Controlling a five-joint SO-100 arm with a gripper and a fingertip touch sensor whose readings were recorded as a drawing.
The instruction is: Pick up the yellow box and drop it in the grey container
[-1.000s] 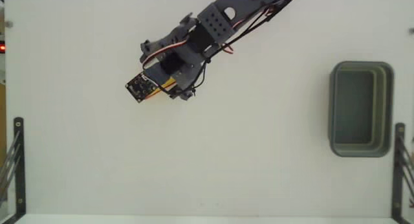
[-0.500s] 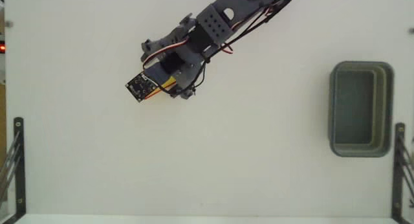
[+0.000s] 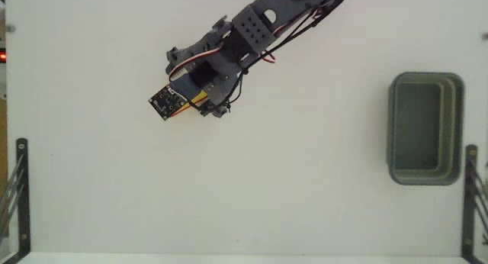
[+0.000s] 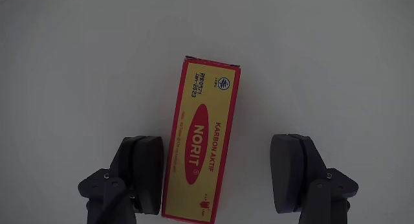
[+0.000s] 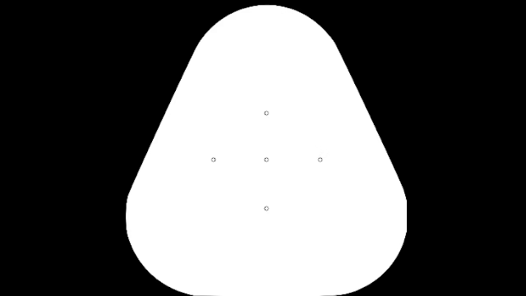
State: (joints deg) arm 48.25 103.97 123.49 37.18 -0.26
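The hand is spread wide and holds nothing: in the wrist view its two dark fingers stand on either side of the yellow box, the left one right up against the box's long edge, whether touching I cannot tell, and the right one well apart from it with bare counter between. The box lies flat on the counter, its long axis running up and away from the camera and tilted slightly, the red oval mark facing up. I judge this to be the approach stage of the pick, with the hand placed around the box but not yet closed on it; the next move calls for shifting a little so the box sits midway between the fingers, or simply closing until both meet its long sides, then lifting it clear. Going left to right in the fixed view, the arm reaches in from the top with the hand at upper left, where only a sliver of yellow shows under it, and the grey container stands far to the right, empty as far as I can see. That view gives the carry still ahead, which the wrist view lacks; the wrist view alone shows the finger gap and the box's face.
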